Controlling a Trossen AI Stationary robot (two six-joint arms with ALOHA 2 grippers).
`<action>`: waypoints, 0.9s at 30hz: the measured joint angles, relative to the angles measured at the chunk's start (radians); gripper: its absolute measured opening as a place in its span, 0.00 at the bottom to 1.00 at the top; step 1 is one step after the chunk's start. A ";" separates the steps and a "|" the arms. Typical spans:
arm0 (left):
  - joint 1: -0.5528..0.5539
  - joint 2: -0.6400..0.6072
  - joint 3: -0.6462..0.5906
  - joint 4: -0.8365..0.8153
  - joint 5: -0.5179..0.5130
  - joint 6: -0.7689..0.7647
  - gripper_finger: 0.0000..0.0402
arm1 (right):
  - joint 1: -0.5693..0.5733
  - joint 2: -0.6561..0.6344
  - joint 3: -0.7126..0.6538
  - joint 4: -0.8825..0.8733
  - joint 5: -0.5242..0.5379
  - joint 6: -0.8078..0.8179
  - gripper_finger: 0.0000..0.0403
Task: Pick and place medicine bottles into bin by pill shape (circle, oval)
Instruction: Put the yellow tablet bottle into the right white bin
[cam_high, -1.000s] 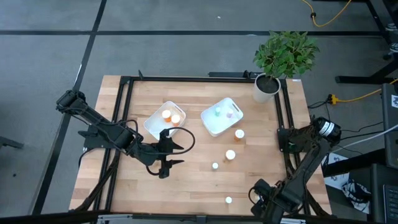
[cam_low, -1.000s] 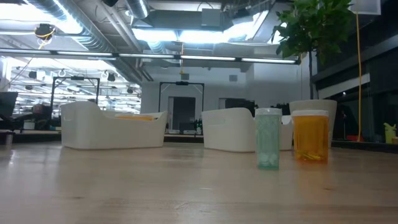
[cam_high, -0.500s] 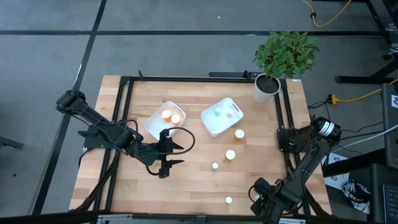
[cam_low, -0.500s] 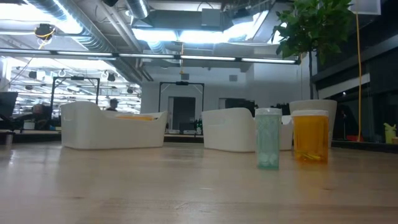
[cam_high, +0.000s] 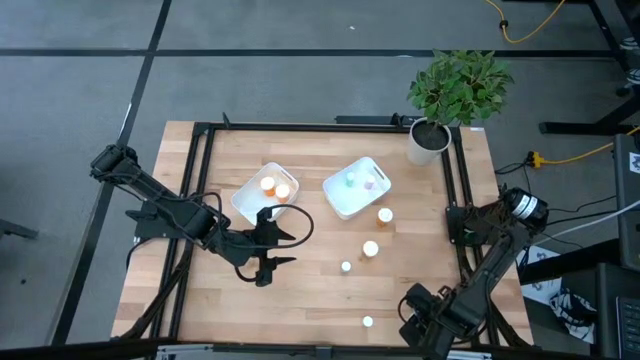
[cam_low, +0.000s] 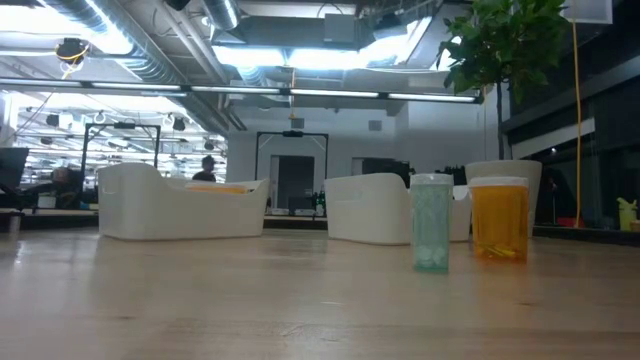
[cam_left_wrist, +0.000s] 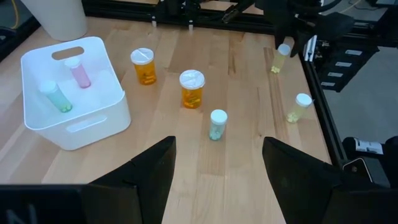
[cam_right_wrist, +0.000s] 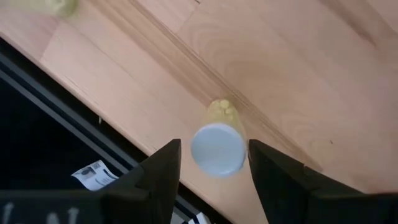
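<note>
Right hand shifted slightly | yellow bottle upright between open fingers

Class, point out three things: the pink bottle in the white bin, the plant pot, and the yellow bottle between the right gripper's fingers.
pink bottle (cam_left_wrist: 80, 73), left wrist view, body.
plant pot (cam_high: 428, 142), high view, rim.
yellow bottle (cam_right_wrist: 217, 149), right wrist view, cap.

Change: background only.
We see a person now standing farther right behind the left tray.
</note>
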 joint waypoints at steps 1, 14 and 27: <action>0.000 0.000 0.000 0.000 0.000 0.000 0.58 | -0.004 0.000 0.000 0.000 0.000 0.000 0.47; 0.000 0.000 0.000 0.000 0.000 0.000 0.58 | -0.013 0.000 0.000 -0.011 -0.017 0.000 0.47; 0.000 0.000 0.000 0.000 0.000 0.000 0.58 | -0.013 0.000 0.000 -0.012 -0.020 0.000 0.41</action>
